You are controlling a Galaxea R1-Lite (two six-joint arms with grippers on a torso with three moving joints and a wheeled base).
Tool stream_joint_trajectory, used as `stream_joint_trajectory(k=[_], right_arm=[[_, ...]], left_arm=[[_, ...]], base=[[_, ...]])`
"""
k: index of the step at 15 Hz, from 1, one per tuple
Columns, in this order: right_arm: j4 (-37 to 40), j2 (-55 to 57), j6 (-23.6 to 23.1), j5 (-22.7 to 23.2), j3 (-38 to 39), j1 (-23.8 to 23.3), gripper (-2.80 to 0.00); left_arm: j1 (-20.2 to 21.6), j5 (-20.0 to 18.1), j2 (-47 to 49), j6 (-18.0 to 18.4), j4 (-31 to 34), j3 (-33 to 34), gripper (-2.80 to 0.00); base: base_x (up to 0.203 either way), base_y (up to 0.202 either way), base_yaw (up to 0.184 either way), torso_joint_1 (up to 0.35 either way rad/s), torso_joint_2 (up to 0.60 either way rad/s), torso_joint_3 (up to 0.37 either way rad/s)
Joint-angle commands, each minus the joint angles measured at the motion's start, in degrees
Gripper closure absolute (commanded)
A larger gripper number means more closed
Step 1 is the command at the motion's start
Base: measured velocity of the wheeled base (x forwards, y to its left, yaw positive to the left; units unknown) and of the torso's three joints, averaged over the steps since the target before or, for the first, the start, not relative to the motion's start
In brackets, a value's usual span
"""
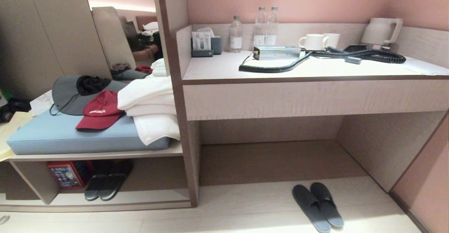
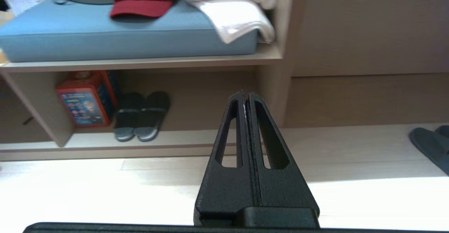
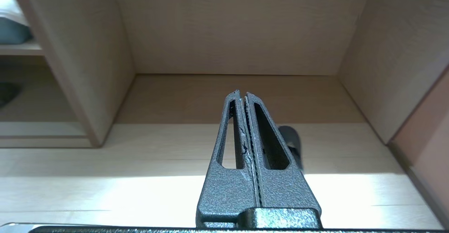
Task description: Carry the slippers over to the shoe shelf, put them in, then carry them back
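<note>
Slippers point(image 1: 317, 206) of slate grey-blue fabric lie as a pair side by side on the pale floor point(image 1: 245, 219), toes pointing toward the open recess under the long counter point(image 1: 315, 71), just in front of its mouth and not inside it. Left of that recess, past an upright divider panel point(image 1: 186, 138), is the shoe shelf point(image 1: 115, 196), a low beige wood-grain compartment that already holds a darker pair of slippers point(image 1: 107, 184) beside a red and blue box point(image 1: 68, 173). On the ledge above it rests a blue cushion point(image 1: 70, 134) carrying a red cap point(image 1: 100, 110), a grey hat point(image 1: 75, 92) and folded white towels point(image 1: 151, 110). The counter bears water bottles point(image 1: 259, 27), two white cups point(image 1: 317, 40), a pale kettle point(image 1: 380, 31) and a coiled black hose point(image 1: 333, 55). Neither arm shows in the head view. The left gripper point(image 2: 246, 94) hangs above the floor with its fingers pressed together and nothing between them, pointed toward the divider, the shelf with the darker pair to one side. The right gripper point(image 3: 242, 93) is likewise closed tight and empty, aimed at the bare recess, with a small part of one grey-blue slipper visible behind its fingers.
</note>
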Motion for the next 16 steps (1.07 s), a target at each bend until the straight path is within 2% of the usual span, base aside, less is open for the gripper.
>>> stream_joint_trajectory(k=[1,14,16], right_arm=[[-0.02,0.07,0.06,0.01,0.09,0.00,0.00],[-0.02,0.07,-0.03,0.01,0.09,0.00,0.00],[-0.02,0.07,-0.03,0.01,0.09,0.00,0.00]], left_arm=[[-0.05,0.02,0.05,-0.05,-0.01,0.00,0.00],[-0.05,0.02,0.05,0.13,-0.01,0.00,0.00],[-0.05,0.02,0.05,0.13,-0.01,0.00,0.00]], base=[[0.000,0.198,-0.001,0.002,0.00,0.004],[0.000,0.196,-0.002,0.004,0.00,0.003],[0.000,0.105,-0.002,0.003,0.00,0.003]])
